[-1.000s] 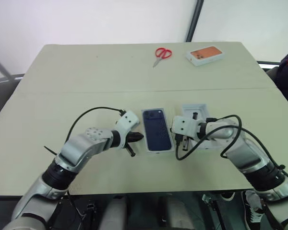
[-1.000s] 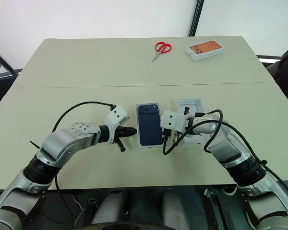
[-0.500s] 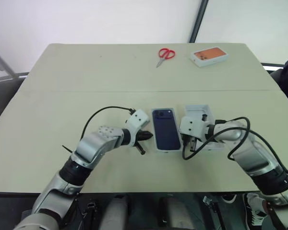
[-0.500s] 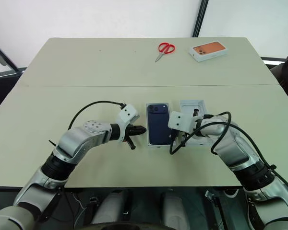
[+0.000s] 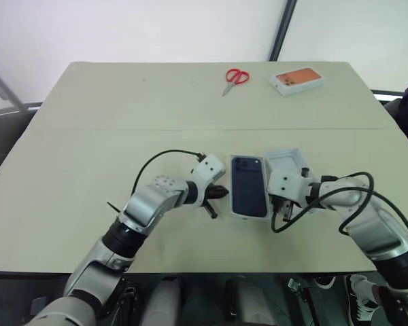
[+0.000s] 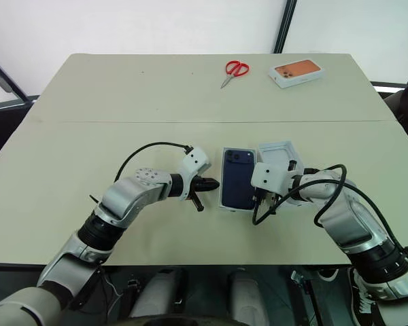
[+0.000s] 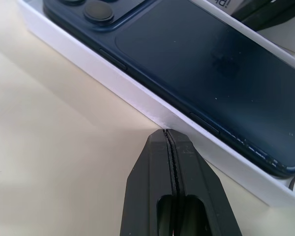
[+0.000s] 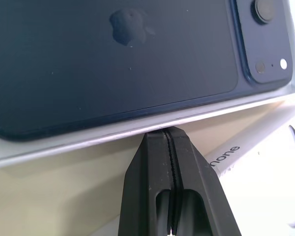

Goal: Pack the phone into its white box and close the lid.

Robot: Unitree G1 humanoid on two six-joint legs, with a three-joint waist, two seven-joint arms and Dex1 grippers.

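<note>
Large beige rectangular table [image 5: 88, 156] carries all items. Shallow white cardboard tray [image 7: 137, 101] sits near front centre; slim dark navy-blue smartphone [image 5: 249, 195] lies inside, camera side up. White deep-walled cardboard lid [image 5: 285, 163] rests beside tray, open side up. Left gripper [image 7: 169, 135] fully closed, empty, tips at tray wall. Right gripper [image 8: 167, 132] fully closed, empty, tips at opposite wall.

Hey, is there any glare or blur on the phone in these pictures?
Left wrist view: the phone has a soft sheen and its camera end looks blurred. Right wrist view: faint reflections, logo readable. Left eye view: phone evenly dark, no glare.
</note>
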